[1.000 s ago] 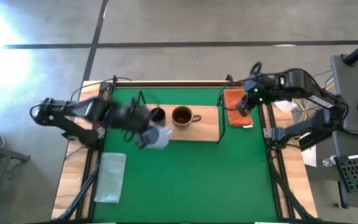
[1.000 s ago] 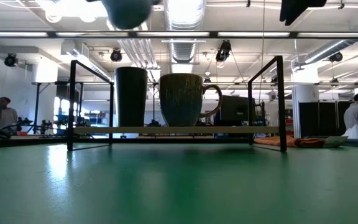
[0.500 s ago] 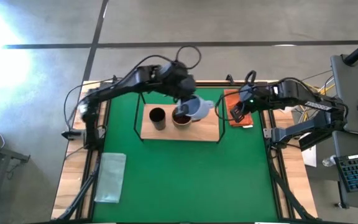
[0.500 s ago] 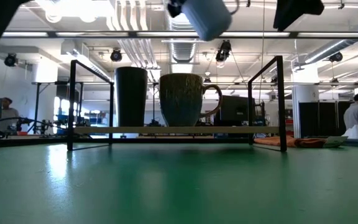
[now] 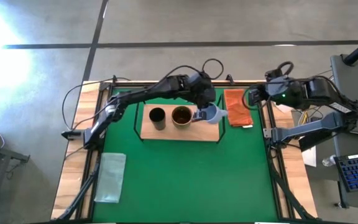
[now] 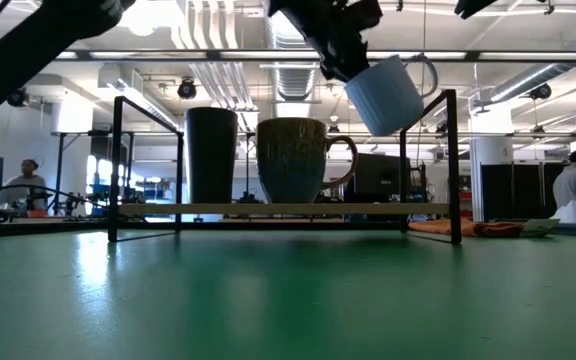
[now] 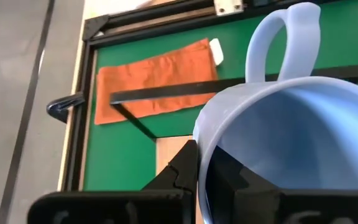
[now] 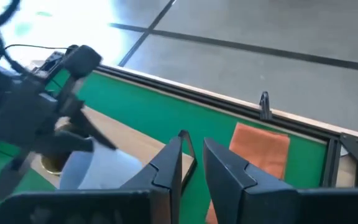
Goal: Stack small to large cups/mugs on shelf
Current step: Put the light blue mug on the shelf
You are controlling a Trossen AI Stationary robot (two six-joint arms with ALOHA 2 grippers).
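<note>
Three vessels: one black cup, one brown-gold mug, one pale blue mug. One wooden shelf. Two cloths: one orange, one pale. Two arms, one tool each.

Left tool clamped, right tool narrowly parted.

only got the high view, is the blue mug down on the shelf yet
Observer: No. In the low view the blue mug hangs tilted, clear above the shelf.
Operator: how is it held
Observer: The left gripper pinches its rim, one finger inside and one outside, with the handle on the far side.
Operator: room next to the brown mug
Observer: Yes. The low view shows bare board between the brown mug and the end frame. The right gripper waits near the orange cloth.
</note>
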